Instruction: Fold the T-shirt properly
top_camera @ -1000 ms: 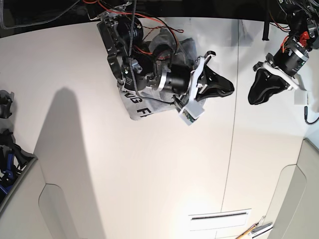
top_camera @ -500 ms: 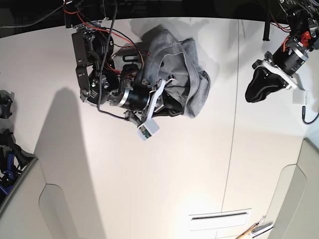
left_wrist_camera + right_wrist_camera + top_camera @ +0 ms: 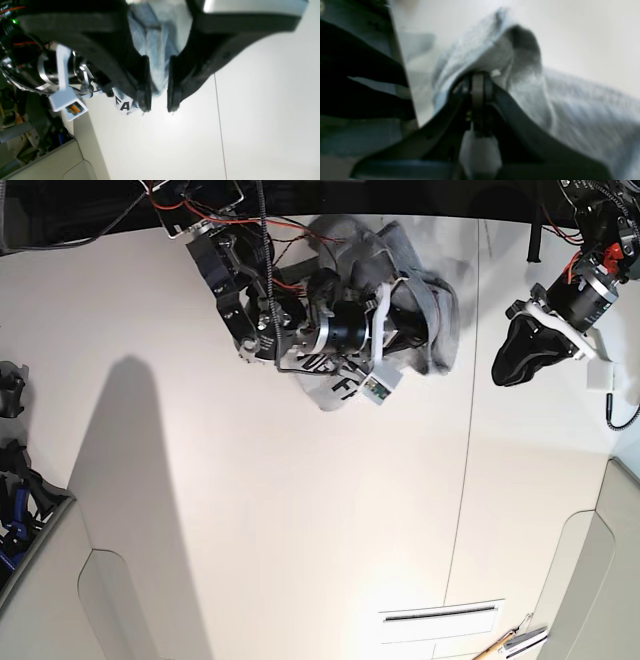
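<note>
The heather-grey T-shirt (image 3: 437, 320) lies bunched at the table's far middle, with black lettering (image 3: 338, 386) showing on a flap at its lower left. My right gripper (image 3: 408, 320) is buried in the bunch. In the right wrist view its fingers (image 3: 477, 82) meet, shut on a fold of the T-shirt (image 3: 570, 107) that drapes over them. My left gripper (image 3: 522, 352) hangs apart from the cloth near the far right. In the left wrist view it (image 3: 159, 101) shows a narrow gap, with nothing between its fingers and the T-shirt (image 3: 157, 37) behind them.
A seam (image 3: 465, 480) runs down the white table. A slotted plate (image 3: 440, 614) and small tools (image 3: 512, 644) lie near the front right. Black clutter (image 3: 12, 480) sits at the left edge, and red and black cables (image 3: 280, 230) hang by the right arm.
My right arm swung right and farther back, carrying the bunched shirt with it; the lettered flap shows again beneath it. The left gripper barely moved.
</note>
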Robot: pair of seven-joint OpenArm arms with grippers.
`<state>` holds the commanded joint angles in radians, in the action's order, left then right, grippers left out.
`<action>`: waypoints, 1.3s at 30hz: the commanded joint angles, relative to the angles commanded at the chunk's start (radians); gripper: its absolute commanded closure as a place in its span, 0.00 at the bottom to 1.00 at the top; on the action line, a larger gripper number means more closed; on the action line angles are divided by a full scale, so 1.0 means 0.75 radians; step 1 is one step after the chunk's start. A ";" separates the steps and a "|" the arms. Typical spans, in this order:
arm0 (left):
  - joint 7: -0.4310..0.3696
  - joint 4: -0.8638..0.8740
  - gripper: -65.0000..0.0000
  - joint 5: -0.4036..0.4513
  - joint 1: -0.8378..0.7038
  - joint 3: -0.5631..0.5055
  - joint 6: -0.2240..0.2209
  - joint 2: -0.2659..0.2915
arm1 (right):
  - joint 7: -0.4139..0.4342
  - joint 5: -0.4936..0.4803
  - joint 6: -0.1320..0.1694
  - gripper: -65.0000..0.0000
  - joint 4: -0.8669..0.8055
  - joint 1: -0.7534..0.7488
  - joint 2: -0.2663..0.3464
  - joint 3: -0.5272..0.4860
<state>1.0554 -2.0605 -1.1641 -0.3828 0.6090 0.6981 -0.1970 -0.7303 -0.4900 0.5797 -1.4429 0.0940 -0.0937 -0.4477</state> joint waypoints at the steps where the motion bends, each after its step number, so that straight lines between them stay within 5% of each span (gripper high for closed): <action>1: 0.000 0.000 0.81 0.000 0.000 0.000 0.000 0.000 | -0.003 -0.002 0.000 1.00 -0.009 0.000 -0.021 -0.007; 11: 0.025 0.000 0.81 -0.001 0.000 0.022 0.000 -0.008 | -0.095 -0.149 0.001 1.00 -0.032 -0.001 -0.076 -0.016; 16: 0.025 0.000 0.81 -0.057 0.000 0.156 0.000 -0.008 | -0.115 -0.164 0.016 1.00 -0.032 -0.001 -0.075 -0.121; 21: 0.043 0.000 0.81 -0.070 -0.001 0.235 0.000 -0.008 | -0.157 -0.137 0.016 1.00 -0.125 -0.001 -0.074 -0.189; 27: 0.157 0.000 0.81 -0.229 -0.087 0.223 0.000 -0.007 | -0.159 0.033 0.003 1.00 -0.437 0.018 -0.071 -0.032; 33: 0.270 -0.003 0.87 -0.336 -0.208 -0.089 0.000 -0.006 | -0.058 0.110 0.000 1.00 -0.431 0.044 -0.034 0.293; 39: 0.152 -0.003 0.87 -0.097 -0.210 -0.502 0.000 -0.006 | 0.020 0.110 0.001 1.00 -0.289 0.060 0.092 0.428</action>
<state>1.1690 -2.0624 -1.2366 -0.5400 0.2325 0.6981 -0.2016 -0.7155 -0.4072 0.5800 -1.6596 0.1387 -0.0246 -0.1265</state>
